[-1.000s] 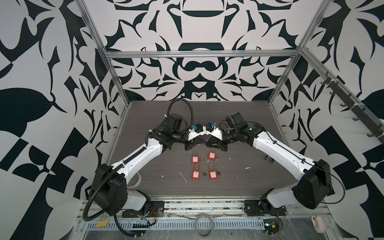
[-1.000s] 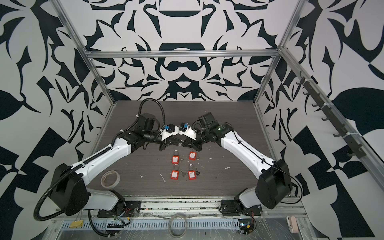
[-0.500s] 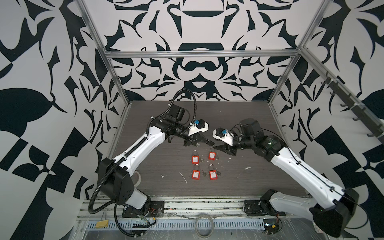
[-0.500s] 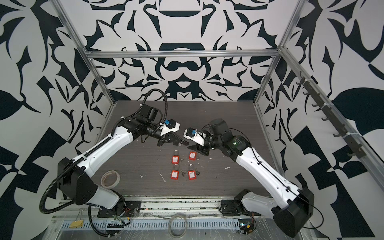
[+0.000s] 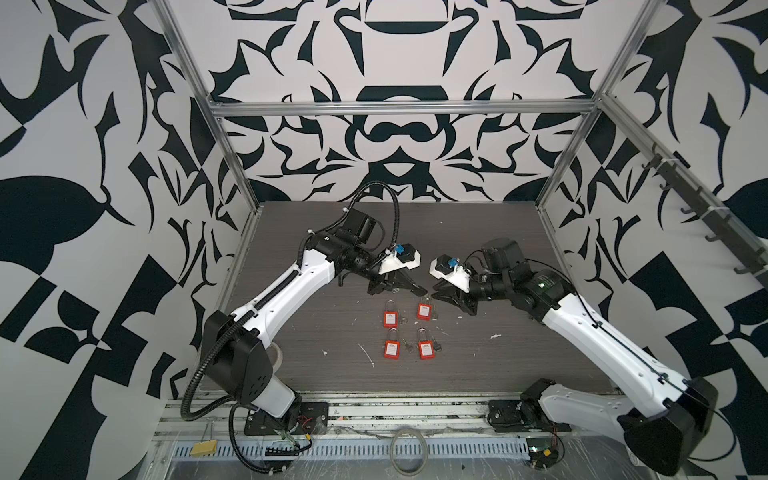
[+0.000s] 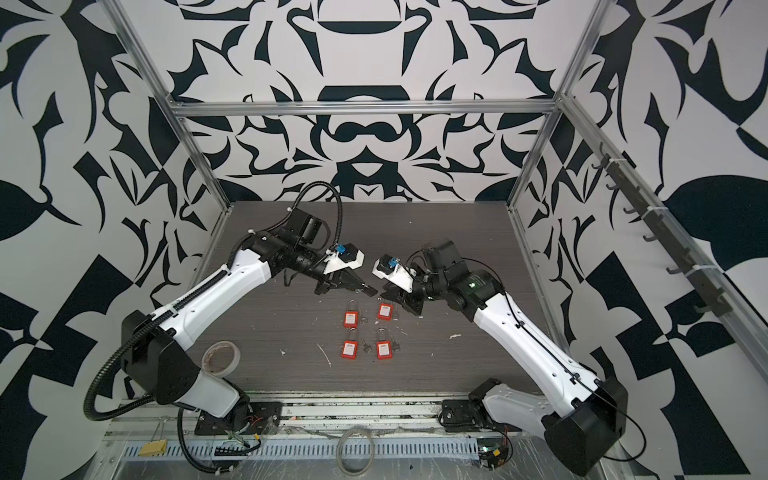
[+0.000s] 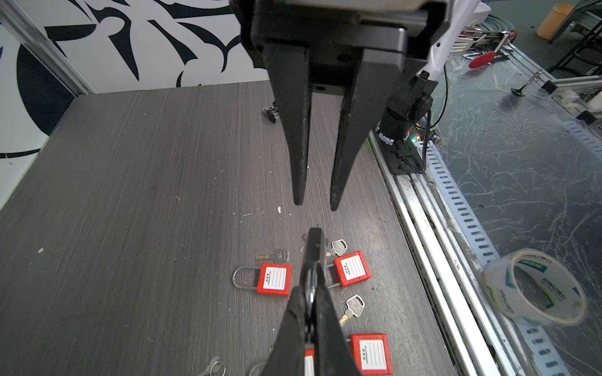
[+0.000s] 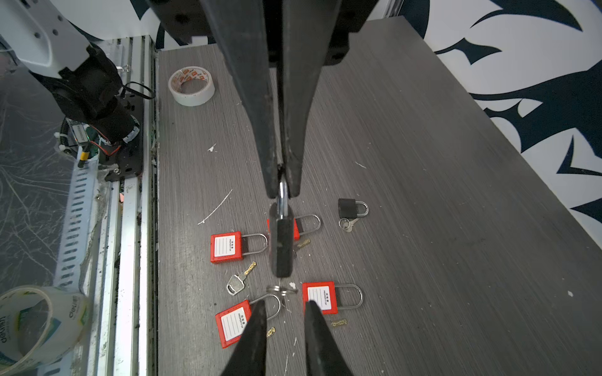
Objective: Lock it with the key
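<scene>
My left gripper point(image 7: 311, 291) is shut on the shackle of a black padlock point(image 8: 281, 244), which juts out past its fingertips. A metal key ring point(image 8: 281, 289) shows just beyond the lock's far end; the key's blade is hidden. My right gripper point(image 8: 286, 307) faces the lock's keyhole end, open, a short gap away, with nothing between its fingers point(image 7: 298, 182). In both top views the left gripper point(image 5: 417, 290) and the right gripper point(image 5: 439, 291) point at each other above the table's point(image 5: 519, 353) middle.
Several red padlocks point(image 5: 390, 319) with loose keys point(image 7: 353, 306) lie below the grippers. A second black padlock point(image 8: 351, 207) lies further back. A white tape roll point(image 6: 221, 357) sits at the front left and a clear tape roll point(image 7: 534, 286) at the front middle.
A second ago the two grippers met at the back middle. They have drawn apart, the right arm has swung out to the right, and its jaws now stand apart.
</scene>
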`<move>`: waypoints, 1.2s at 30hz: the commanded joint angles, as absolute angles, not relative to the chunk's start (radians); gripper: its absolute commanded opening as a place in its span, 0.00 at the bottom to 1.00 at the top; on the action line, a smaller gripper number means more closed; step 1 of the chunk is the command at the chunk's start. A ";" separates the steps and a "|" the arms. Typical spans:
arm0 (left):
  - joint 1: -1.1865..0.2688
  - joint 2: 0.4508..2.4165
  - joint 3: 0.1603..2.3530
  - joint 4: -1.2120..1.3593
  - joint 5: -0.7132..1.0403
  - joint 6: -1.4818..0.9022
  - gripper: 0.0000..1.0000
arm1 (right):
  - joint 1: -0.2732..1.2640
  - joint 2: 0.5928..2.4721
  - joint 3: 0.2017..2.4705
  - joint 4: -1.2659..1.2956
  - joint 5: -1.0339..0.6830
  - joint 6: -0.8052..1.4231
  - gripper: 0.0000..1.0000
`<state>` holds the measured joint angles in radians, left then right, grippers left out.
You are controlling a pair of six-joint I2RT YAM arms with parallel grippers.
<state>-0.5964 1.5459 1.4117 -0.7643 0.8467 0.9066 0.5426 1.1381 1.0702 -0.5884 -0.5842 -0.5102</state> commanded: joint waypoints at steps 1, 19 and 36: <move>-0.606 1.549 1.442 -0.801 0.856 0.930 0.00 | 0.541 1.138 1.085 -0.590 -0.631 -0.495 0.24; -0.612 1.568 1.462 -0.799 0.861 0.910 0.00 | 0.541 1.182 1.066 -0.586 -0.614 -0.510 0.17; -0.620 1.598 1.495 -0.825 0.859 0.927 0.00 | 0.541 1.211 1.060 -0.569 -0.613 -0.532 0.00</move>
<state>-0.6155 1.5814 1.4528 -0.7853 0.8276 0.9070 0.5426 1.2182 1.0584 -0.5888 -0.6075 -0.5198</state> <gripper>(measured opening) 0.084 0.062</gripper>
